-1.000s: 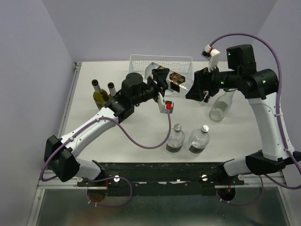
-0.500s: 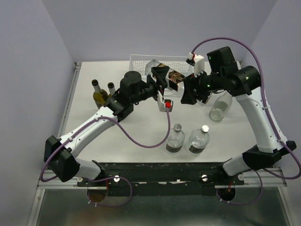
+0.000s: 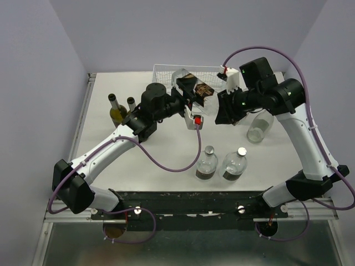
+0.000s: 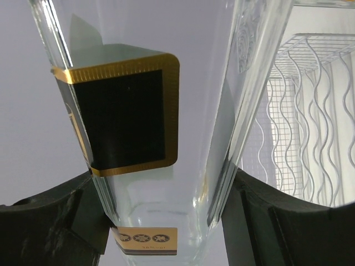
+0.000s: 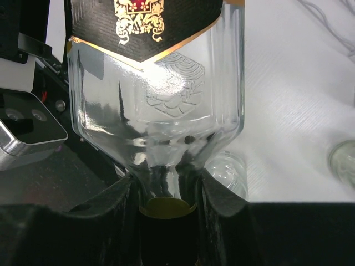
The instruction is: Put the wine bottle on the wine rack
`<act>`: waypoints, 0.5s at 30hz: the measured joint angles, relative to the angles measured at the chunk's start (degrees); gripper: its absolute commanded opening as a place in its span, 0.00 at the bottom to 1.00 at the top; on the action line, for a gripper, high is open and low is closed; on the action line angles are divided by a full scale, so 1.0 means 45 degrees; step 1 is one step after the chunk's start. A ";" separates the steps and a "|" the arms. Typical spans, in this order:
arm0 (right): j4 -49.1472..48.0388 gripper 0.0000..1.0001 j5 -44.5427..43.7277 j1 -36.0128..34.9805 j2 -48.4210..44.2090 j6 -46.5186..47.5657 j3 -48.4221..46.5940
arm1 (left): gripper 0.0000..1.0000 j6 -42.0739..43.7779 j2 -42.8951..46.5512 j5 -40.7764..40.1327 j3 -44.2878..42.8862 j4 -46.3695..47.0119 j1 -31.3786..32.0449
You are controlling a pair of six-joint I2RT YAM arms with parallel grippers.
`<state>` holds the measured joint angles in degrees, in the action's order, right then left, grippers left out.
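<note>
Counter (image 3: 166, 147) is white, with lilac walls on three sides. Nearest stand a clear pair (image 3: 207, 162), with bare surface on both sides. Beyond them are dark-capped bottles (image 3: 117, 113) on the left and a lone bottle (image 3: 260, 124) on the right. Between these the wine bottle (image 3: 194, 87) hangs tilted above the counter. Left jaws clamp its body, right jaws pinch its neck. Rack (image 3: 166, 72) sits at the far edge, just behind.

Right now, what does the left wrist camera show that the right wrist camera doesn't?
Only the left wrist view shows much of the white wine rack with its wavy wires. Only the right wrist view shows the gold cap and the neck above it, pinched in the right tool. Both show the same clear wine bottle up close.
</note>
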<state>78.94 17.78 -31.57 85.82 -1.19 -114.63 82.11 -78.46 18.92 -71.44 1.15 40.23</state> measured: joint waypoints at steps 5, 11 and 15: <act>-0.0044 0.01 -0.0287 -0.0058 -0.0005 -0.0228 -0.0306 | 0.76 0.0034 0.0000 0.0000 0.0063 0.0607 0.0000; -0.0452 0.01 -0.0695 -0.0131 -0.0039 -0.0874 -0.0296 | 0.99 -0.0641 0.0005 -0.0155 0.0549 0.2297 0.0010; -0.1107 0.01 -0.1035 -0.0136 -0.0063 -0.1277 -0.0291 | 0.99 -0.0855 0.0049 -0.0243 0.0597 0.3045 0.0034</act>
<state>73.95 13.13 -32.18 85.54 -6.94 -115.94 78.26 -78.24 17.82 -68.75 14.85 40.38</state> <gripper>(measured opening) 0.411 0.991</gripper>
